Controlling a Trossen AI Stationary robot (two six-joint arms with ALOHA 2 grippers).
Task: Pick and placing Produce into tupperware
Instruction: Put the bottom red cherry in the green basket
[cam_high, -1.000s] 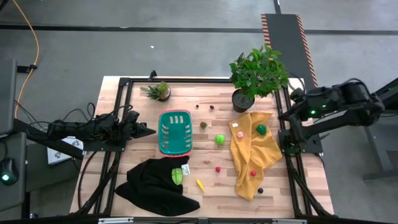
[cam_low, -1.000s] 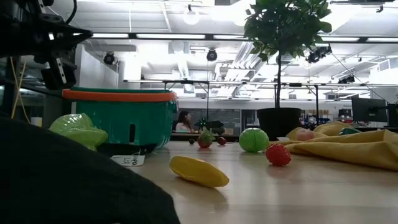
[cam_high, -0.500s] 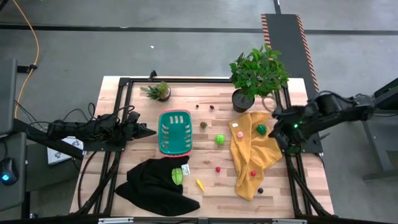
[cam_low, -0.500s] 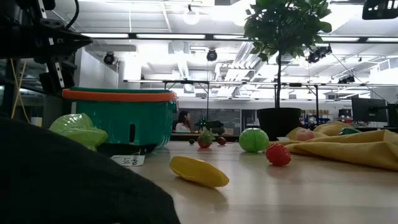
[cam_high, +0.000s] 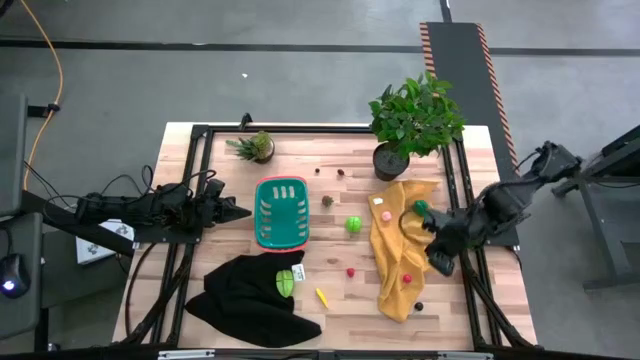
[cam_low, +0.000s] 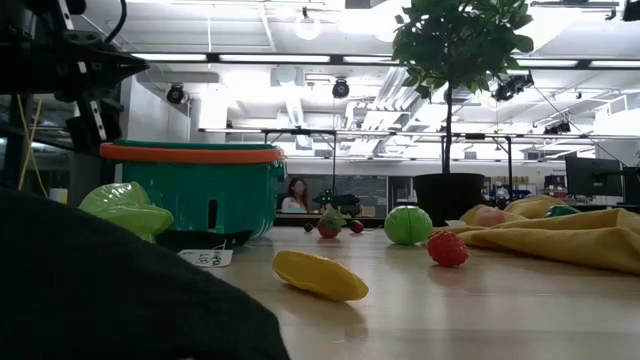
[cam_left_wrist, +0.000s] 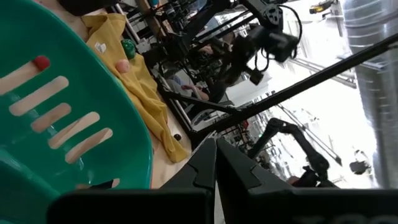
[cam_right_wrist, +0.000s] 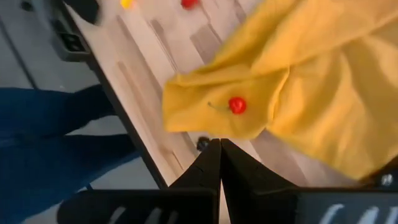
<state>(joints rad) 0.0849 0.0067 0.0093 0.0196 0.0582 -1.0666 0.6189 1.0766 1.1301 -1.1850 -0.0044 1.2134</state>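
Observation:
The teal basket (cam_high: 281, 212) with its red-pink rim stands on the table left of centre. Tiny produce lies scattered around it. A green ball (cam_high: 353, 224), a red piece (cam_high: 350, 271) and a yellow piece (cam_high: 321, 296) rest on the wood. A yellow-green piece (cam_high: 286, 281) lies on the black cloth. Pink (cam_high: 385, 215), green (cam_high: 420, 208) and red (cam_high: 407, 279) pieces lie on the yellow cloth. My left gripper (cam_high: 240, 211) is shut, just left of the basket. My right gripper (cam_high: 438, 264) is shut above the yellow cloth's right edge, near the red piece (cam_right_wrist: 236, 104).
A black cloth (cam_high: 250, 300) lies at the near left and a yellow cloth (cam_high: 405, 250) at the right. Two potted plants (cam_high: 415, 125) (cam_high: 255, 147) stand along the far edge. A dark piece (cam_high: 419, 306) sits near the cloth's near tip. Bare wood lies between basket and yellow cloth.
My right arm has swung in from beyond the table's right edge toward the near side and down, and now sits over the yellow cloth's right edge. My left arm and all the produce have stayed put.

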